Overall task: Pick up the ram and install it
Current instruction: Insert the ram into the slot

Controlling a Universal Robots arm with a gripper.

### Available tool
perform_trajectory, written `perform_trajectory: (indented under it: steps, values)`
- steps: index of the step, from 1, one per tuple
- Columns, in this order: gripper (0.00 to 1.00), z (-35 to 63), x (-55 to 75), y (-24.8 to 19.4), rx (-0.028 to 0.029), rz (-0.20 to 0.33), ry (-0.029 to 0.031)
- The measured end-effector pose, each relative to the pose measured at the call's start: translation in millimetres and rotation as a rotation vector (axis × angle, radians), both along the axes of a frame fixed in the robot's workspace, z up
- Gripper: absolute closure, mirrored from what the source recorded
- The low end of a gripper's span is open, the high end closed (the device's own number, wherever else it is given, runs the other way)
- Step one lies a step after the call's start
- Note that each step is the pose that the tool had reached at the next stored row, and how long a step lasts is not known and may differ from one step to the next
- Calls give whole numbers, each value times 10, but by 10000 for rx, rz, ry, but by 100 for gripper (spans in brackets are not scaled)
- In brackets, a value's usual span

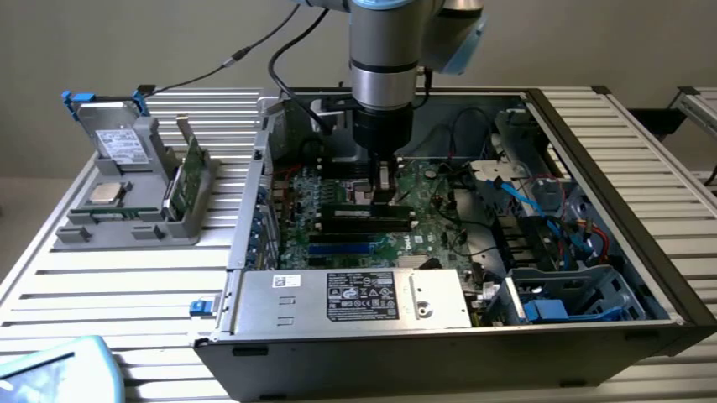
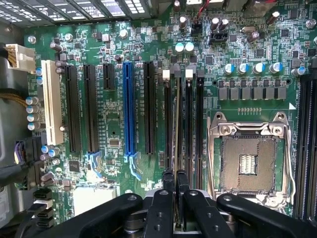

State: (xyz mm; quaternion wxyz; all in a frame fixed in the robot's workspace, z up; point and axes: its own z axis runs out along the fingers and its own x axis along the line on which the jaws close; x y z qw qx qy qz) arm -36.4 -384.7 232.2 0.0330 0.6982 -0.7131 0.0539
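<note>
Ram (image 2: 177,129) edge-on, clenched in gripper (image 2: 176,181), at memory slots (image 2: 198,129); power-supply label (image 1: 362,295) illegible.

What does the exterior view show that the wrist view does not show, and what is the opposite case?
From the exterior view: the arm over the open computer case, the power supply with its label, and a gray holder outside the case, on the exterior view's left, with a green board upright in it. From the wrist view: the white slot, and a processor socket that is plainly empty. In both: the motherboard, its blue slot, and the fingers shut on the ram, lined up with the black memory slots.
</note>
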Motion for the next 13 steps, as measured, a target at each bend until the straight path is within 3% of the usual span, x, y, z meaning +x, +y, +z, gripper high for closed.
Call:
perform_trajectory:
  steps: [13]
  values:
    - [87,2,-1,-3,-17,332,-105]
